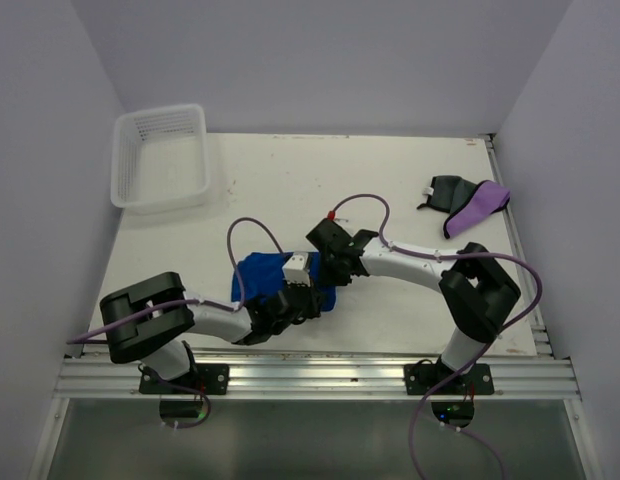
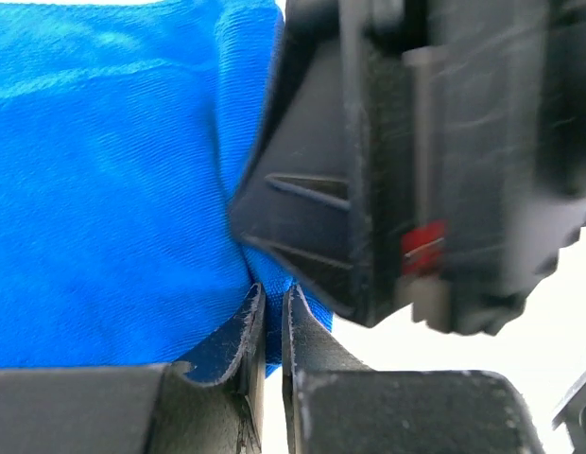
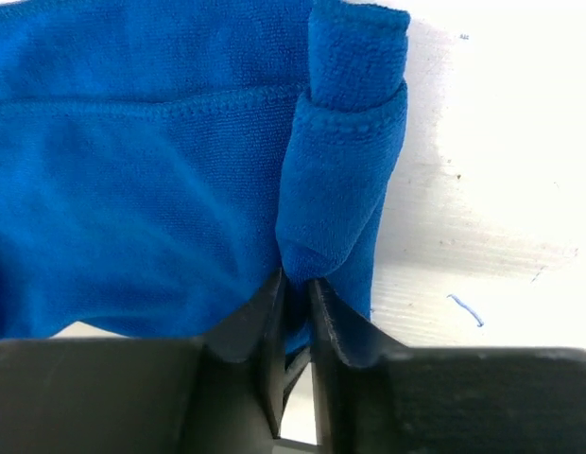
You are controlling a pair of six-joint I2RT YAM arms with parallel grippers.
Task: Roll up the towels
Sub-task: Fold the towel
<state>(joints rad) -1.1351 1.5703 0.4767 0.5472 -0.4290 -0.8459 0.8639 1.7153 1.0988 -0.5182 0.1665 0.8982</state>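
Near the middle of the worktop (image 1: 390, 320), just in front of the two arms, the blue towel (image 1: 255, 275) lies spread between both hands. The left hand (image 2: 274, 298) has its fingers drawn almost together on a thin fold at the towel's edge. The right hand (image 3: 295, 284) is likewise narrow, its tips partway along a loose, flattened fold already turned along one side of the cloth. The two hands work so close that the right one's black housing fills much of the left wrist view.

We judge the towel light, limp and slightly fuzzy. It will sag and unroll if let go, it will not slip readily in the pads, and nothing about it can break. The best hold looks to be at the two ends of the loose fold, pinched low against the worktop, so the fold can be carried evenly across the flat part without skewing.

At the far right of the worktop, well apart from the arms, the purple towel (image 1: 475, 208) lies draped against the dark grey towel (image 1: 445, 190), the two touching in a loose heap, neither rolled.

At the far left corner sits a white mesh basket (image 1: 125, 160). We see nothing inside it.
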